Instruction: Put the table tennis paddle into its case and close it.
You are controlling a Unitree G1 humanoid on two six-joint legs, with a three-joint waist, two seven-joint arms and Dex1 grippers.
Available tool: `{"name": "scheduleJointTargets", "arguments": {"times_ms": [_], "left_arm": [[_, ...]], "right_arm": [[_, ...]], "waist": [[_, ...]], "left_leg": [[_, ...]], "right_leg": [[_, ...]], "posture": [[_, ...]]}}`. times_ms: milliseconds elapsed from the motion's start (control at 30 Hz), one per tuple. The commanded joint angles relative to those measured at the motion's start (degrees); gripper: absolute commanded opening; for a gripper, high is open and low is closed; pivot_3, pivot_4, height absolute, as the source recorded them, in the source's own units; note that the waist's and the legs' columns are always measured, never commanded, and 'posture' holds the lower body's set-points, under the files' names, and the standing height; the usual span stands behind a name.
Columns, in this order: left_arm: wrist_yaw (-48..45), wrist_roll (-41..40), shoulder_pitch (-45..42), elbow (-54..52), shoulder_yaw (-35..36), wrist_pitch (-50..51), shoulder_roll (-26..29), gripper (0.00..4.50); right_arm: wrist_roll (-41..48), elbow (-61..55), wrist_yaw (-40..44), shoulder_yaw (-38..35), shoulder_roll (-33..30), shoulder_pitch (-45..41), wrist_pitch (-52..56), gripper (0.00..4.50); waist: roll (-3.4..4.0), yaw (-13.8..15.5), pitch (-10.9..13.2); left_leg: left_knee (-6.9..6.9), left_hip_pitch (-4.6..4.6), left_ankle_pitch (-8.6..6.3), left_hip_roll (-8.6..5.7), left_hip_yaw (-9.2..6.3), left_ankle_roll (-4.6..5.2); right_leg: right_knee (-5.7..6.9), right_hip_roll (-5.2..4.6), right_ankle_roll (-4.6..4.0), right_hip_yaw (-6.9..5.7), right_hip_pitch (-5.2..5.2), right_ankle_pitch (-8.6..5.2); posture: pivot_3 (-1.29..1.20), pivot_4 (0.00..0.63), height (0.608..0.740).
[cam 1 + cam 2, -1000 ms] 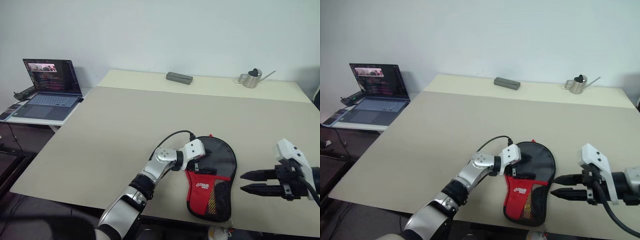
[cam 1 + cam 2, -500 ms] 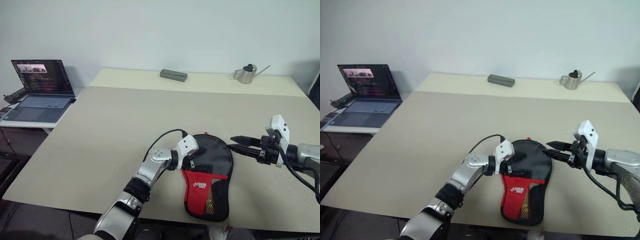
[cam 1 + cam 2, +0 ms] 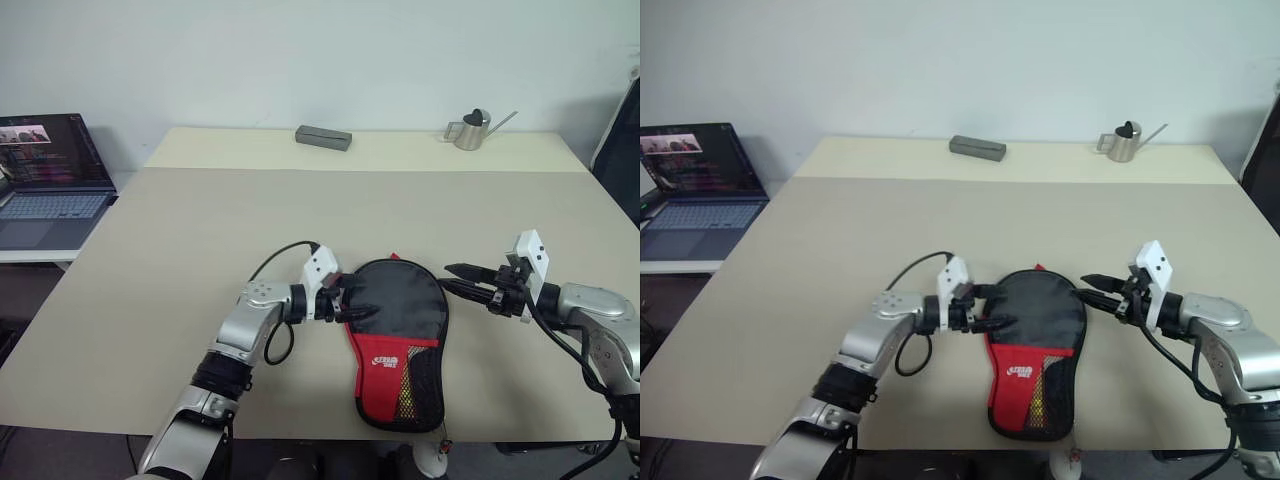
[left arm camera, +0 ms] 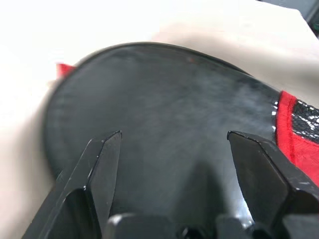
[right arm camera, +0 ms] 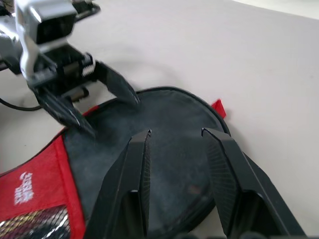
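We see the case [image 3: 395, 340], a black-and-red paddle-shaped pouch, lying flat near the front edge of a beige tabletop [image 3: 200, 230], round black end pointing away from us and red mesh-pocket end toward us. A small charm [image 3: 445, 446] on a cord hangs over the front edge at the case's 5 o'clock. We cannot tell whether the paddle is inside.

At the case's 10 o'clock, the left gripper [image 3: 358, 303] points right across the round end, its two black fingers spread open over the fabric and clasping nothing. At the case's 2 o'clock, the right gripper [image 3: 452, 278] points left toward the rim, fingers partly apart and empty, just beside the edge.

Well away along the far edge, a grey rectangular block [image 3: 323, 137] sits at 11 o'clock and a small metal watering can [image 3: 470, 130] at 1 o'clock. An open laptop [image 3: 45, 190] rests on a side table far out at 9 o'clock.
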Motion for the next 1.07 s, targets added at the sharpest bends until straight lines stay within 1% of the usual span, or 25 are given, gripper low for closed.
{"name": "scheduleJointTargets", "arguments": {"times_ms": [33,233,333,433,567,633,733,833,1067], "left_arm": [[0.40,-4.95,0.94,-7.82,4.79,3.49,2.73,3.71],[3.50,-8.77,5.58,-15.52,11.62,7.14,8.61,3.71],[4.50,-6.73,9.80,-18.17,12.51,4.89,12.15,3.71],[6.80,-6.82,14.36,-21.40,15.12,4.25,14.68,3.71],[11.81,-5.81,16.59,-24.95,15.35,5.04,14.70,3.71],[13.86,-5.34,18.76,-26.20,17.18,4.18,15.32,3.71],[16.58,-4.47,19.18,-26.81,17.24,3.73,15.00,3.71],[17.80,-3.51,19.34,-26.30,16.58,2.92,15.09,3.71],[19.66,-2.80,19.15,-23.82,16.22,1.01,14.44,3.71]], "right_arm": [[-1.91,2.37,2.69,0.76,1.41,-2.61,-4.80,1.75],[-4.79,10.81,7.50,1.60,3.19,-7.79,-11.08,1.75],[-6.85,18.05,9.81,1.83,4.06,-11.71,-15.79,1.75],[-8.84,25.34,13.20,3.27,4.58,-16.33,-18.49,1.75],[-10.67,35.28,18.08,3.51,3.94,-21.80,-21.51,1.75],[-11.89,38.67,18.88,3.52,3.64,-24.02,-22.27,1.75],[-13.42,44.91,19.78,2.88,2.93,-27.19,-24.30,1.75],[-14.33,47.84,19.50,2.43,3.19,-28.85,-26.03,1.75],[-15.30,48.58,19.51,2.14,3.06,-30.63,-26.09,1.75]], "waist": [[-0.01,-0.27,0.01],[0.06,-0.63,0.05],[0.09,-0.69,0.07],[0.14,-0.65,0.11],[0.15,-0.24,0.14],[0.16,-0.28,0.14],[0.16,-0.44,0.15],[0.17,-0.48,0.15],[0.17,-0.49,0.15]], "left_leg": [[0.00,0.00,0.00,0.00,0.00,-0.01],[0.00,0.00,0.01,0.01,0.04,-0.03],[-0.02,0.00,0.02,0.05,0.05,-0.04],[-0.01,0.00,0.03,0.05,0.07,-0.06],[-0.01,-0.02,0.05,0.06,0.05,-0.08],[-0.01,-0.04,0.05,0.04,0.05,-0.09],[-0.01,-0.03,0.05,0.06,0.08,-0.10],[-0.02,-0.03,0.08,0.09,0.08,-0.15],[0.00,-0.03,0.12,0.08,0.23,-0.22]], "right_leg": [[0.00,0.00,0.00,0.01,0.00,0.00],[0.00,-0.01,-0.01,0.07,-0.08,0.01],[0.01,-0.02,-0.03,0.10,-0.12,0.02],[0.03,-0.03,-0.08,0.15,-0.14,0.04],[0.05,-0.06,-0.12,0.11,-0.17,0.06],[0.06,-0.06,-0.13,0.10,-0.16,0.07],[0.07,-0.09,-0.15,0.14,-0.18,0.08],[0.09,-0.09,-0.19,0.14,-0.21,0.09],[0.42,-0.11,-0.24,0.25,-0.41,0.07]], "posture": [[0.00,0.150,0.740],[0.00,0.150,0.740],[0.00,0.150,0.740],[0.00,0.150,0.740],[0.00,0.150,0.740],[0.00,0.150,0.740],[0.00,0.150,0.740],[0.00,0.150,0.740],[0.00,0.150,0.740]]}}
